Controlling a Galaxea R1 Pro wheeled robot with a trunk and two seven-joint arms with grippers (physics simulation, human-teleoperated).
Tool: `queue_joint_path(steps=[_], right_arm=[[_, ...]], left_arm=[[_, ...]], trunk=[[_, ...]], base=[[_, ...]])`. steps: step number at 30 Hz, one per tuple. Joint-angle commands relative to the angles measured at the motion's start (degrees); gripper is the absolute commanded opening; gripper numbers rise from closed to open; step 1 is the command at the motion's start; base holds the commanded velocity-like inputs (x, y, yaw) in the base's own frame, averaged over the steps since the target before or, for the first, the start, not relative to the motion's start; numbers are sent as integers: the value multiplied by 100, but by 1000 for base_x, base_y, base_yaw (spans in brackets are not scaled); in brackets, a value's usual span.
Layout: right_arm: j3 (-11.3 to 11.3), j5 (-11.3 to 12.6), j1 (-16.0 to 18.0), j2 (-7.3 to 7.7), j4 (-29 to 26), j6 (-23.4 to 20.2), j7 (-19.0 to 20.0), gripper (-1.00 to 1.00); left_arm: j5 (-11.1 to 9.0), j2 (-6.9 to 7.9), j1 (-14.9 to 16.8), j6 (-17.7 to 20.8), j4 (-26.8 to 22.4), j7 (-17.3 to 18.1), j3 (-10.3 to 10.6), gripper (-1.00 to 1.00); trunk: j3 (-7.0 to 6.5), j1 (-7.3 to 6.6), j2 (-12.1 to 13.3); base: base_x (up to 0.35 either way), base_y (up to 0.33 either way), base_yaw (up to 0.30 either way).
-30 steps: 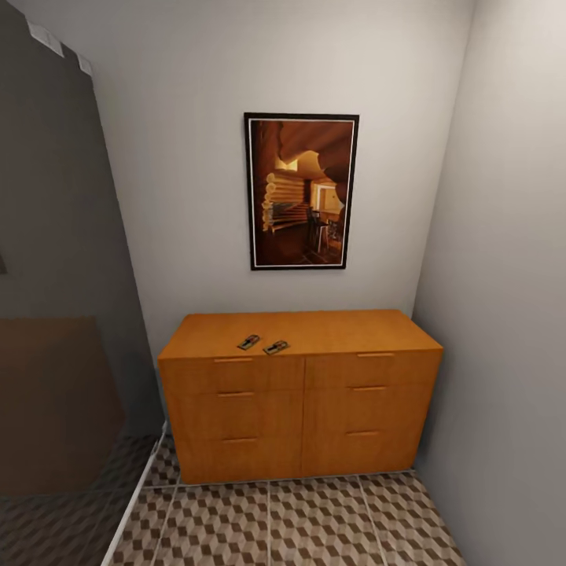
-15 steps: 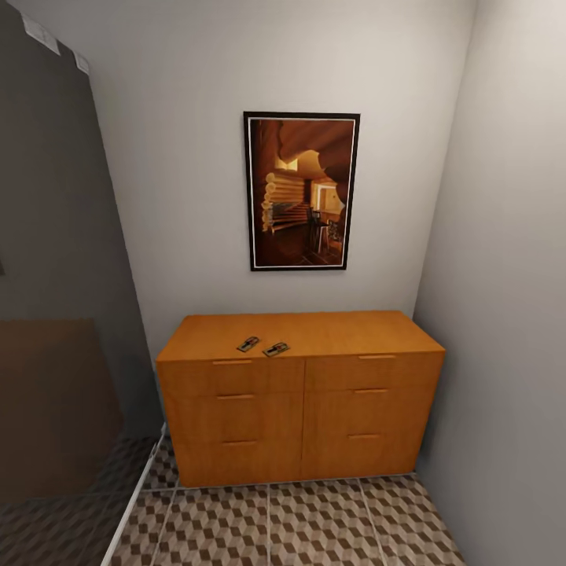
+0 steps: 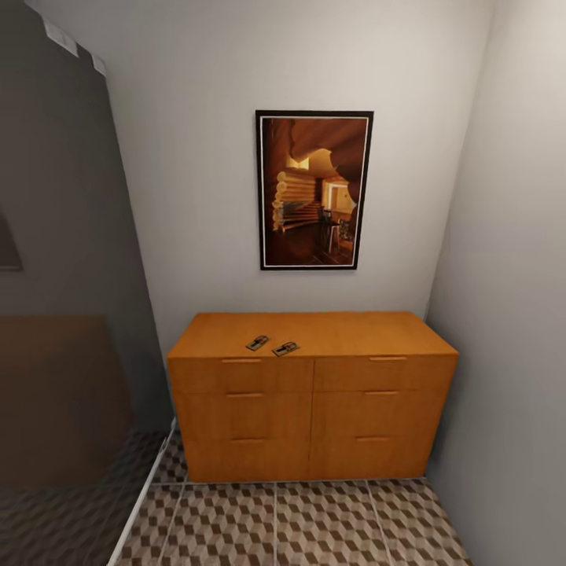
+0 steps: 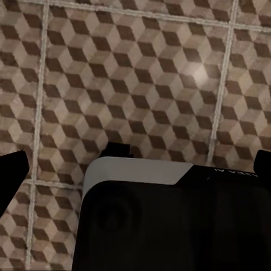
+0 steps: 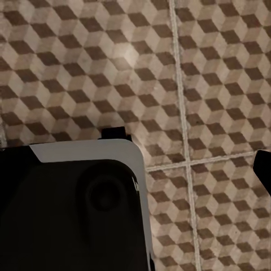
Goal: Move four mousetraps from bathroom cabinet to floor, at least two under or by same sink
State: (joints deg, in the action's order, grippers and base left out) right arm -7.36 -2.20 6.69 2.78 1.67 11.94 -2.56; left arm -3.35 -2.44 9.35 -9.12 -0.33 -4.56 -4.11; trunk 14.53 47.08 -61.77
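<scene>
Nearest the head camera: bathroom floor (image 3: 314, 523), cube-pattern tiles in brown, beige and white with pale grout, running up to the cabinet base. A pale strip along the floor at the left marks the foot of a dark glassy partition (image 3: 71, 314) that fills the left side. Both wrist cams look straight down on the same tile pattern, each over a black-and-white robot body panel – left wrist view (image 4: 169, 220), right wrist view (image 5: 73, 203). Left gripper (image 4: 135, 169): dark finger edges sit at the two sides of the frame, far apart, nothing between them, so it reads as released. Right gripper (image 5: 265, 169): only one dark finger edge shows clearly at the frame side, so I cannot tell whether it is spread or closed; nothing visible in it. Next back, the cabinet (image 3: 314, 409) – low, wide, orange-brown, three rows of drawer fronts with thin bar handles, standing against the back wall and close to the right wall. On its flat top, near the front edge and left of centre, lie two mousetraps (image 3: 271, 345), side by side, close but apart, each turned at a slight angle. Farthest: white back wall with a dark-framed picture (image 3: 314, 190) of warm brown interior tones hanging above the cabinet.
</scene>
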Motion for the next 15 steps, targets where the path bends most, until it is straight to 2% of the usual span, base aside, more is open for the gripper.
queue_joint_path(steps=[1,15], right_arm=[[-40,-25,7,2,18,37,-8,100],[-38,-26,7,3,18,37,-8,100]], left_arm=[[-25,-2,5,-23,7,0,-37,100],[-27,-2,5,-28,7,-1,-37,100]], trunk=[[10,0,-5],[59,0,-5]], base=[[0,0,211],[0,0,228]])
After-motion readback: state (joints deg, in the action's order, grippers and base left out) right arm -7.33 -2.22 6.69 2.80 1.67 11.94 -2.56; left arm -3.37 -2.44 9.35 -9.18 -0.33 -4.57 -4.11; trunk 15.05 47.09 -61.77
